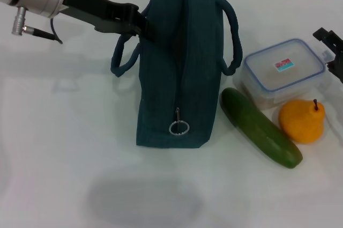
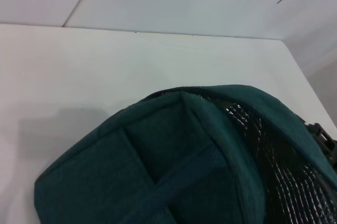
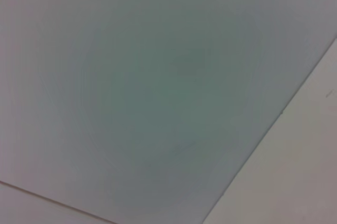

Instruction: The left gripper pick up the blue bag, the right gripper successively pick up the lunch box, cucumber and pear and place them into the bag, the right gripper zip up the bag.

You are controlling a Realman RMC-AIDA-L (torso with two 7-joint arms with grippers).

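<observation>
The blue bag [image 1: 179, 72] stands mid-table, its zipper running along the top to a ring pull [image 1: 179, 127]. My left gripper [image 1: 143, 25] reaches in from the far left and is shut on the bag's upper left edge. The left wrist view shows the bag's fabric [image 2: 158, 171] close up and its silver lining [image 2: 274, 161]. The clear lunch box [image 1: 284, 70] with a blue rim sits right of the bag. The green cucumber [image 1: 260, 127] and yellow pear [image 1: 303, 120] lie in front of it. My right gripper [image 1: 331, 52] is open at the right edge, beside the lunch box.
The white table [image 1: 64, 147] spreads to the left of the bag and in front of it. The bag's two handles [image 1: 122, 56] hang off its sides. The right wrist view shows only plain pale surface [image 3: 158, 87].
</observation>
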